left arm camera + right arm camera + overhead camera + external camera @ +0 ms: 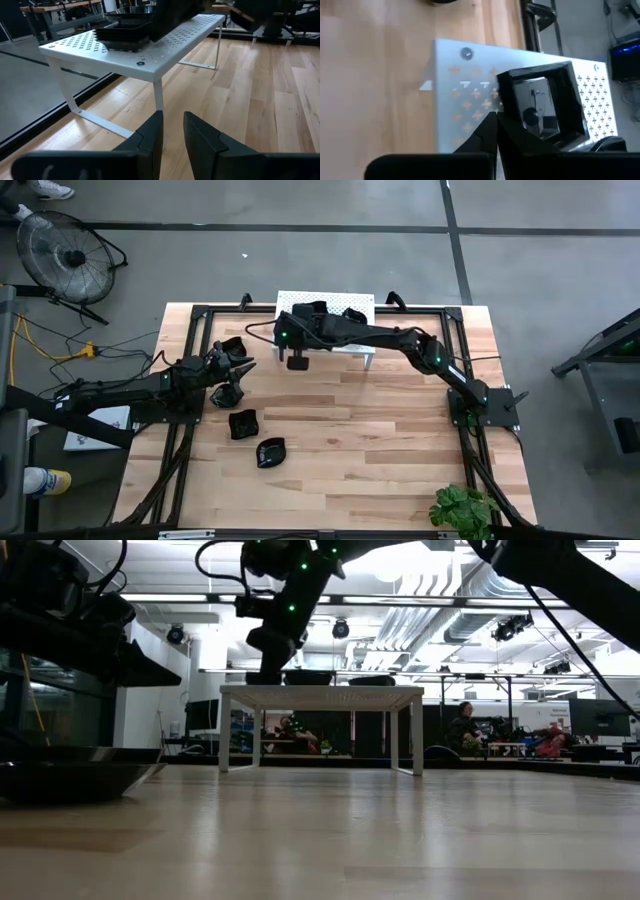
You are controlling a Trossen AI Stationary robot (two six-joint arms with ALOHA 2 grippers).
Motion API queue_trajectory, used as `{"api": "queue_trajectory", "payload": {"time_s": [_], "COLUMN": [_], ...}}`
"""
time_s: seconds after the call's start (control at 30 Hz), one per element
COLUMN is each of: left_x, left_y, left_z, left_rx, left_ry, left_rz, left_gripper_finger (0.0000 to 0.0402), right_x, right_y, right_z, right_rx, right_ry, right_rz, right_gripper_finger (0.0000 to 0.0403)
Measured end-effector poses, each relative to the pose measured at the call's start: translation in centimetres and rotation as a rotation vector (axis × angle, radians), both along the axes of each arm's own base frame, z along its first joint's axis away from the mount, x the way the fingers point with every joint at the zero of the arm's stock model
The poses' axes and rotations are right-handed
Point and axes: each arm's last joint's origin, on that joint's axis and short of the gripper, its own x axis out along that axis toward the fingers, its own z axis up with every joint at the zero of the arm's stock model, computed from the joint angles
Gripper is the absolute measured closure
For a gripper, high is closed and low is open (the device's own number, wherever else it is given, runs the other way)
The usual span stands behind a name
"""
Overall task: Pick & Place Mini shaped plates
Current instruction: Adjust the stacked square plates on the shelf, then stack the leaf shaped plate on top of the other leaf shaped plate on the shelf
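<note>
Two plates [257, 438] wait lower-centre on the table [380, 440]. My right gripper [496, 120] is shut, empty, in front of the stacked square plate [546, 102] on the stand [455, 100]. Next: open, descend, grip. Left gripper [172, 132] slightly parted, empty.

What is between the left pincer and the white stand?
Only bare wooden table lies between the left pincer and the white stand, as the left wrist view shows.

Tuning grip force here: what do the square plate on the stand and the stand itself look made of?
The square plate looks like glossy black glazed ceramic or hard plastic, since its face mirrors the camera. The stand looks like white painted sheet metal, thin and bent with punched cross holes.
</note>
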Motion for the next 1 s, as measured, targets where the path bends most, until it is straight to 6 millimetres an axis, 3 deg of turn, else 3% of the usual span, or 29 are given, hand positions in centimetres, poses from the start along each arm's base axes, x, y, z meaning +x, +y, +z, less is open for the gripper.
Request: {"api": "queue_trajectory", "payload": {"time_s": [0.6,0.8,1.0], "left_x": [0.0,0.0,0.0], "left_y": [0.0,0.0,0.0], "left_z": [0.0,0.0,0.0], "left_rx": [0.0,0.0,0.0], "left_ry": [0.0,0.0,-0.001], "left_rz": [0.0,0.0,0.0], "left_gripper_finger": [0.0328,0.0328,0.0328], "right_x": [0.6,0.8,0.6], "right_y": [-0.8,0.7,3.1], "right_z": [-0.5,0.0,2.2], "right_rx": [-0.059,-0.062,-0.026], "right_ry": [-0.038,-0.052,-0.145], "right_rz": [-0.055,-0.03,-0.032], "right_gripper_finger": [0.0403,0.0403,0.0403]}}
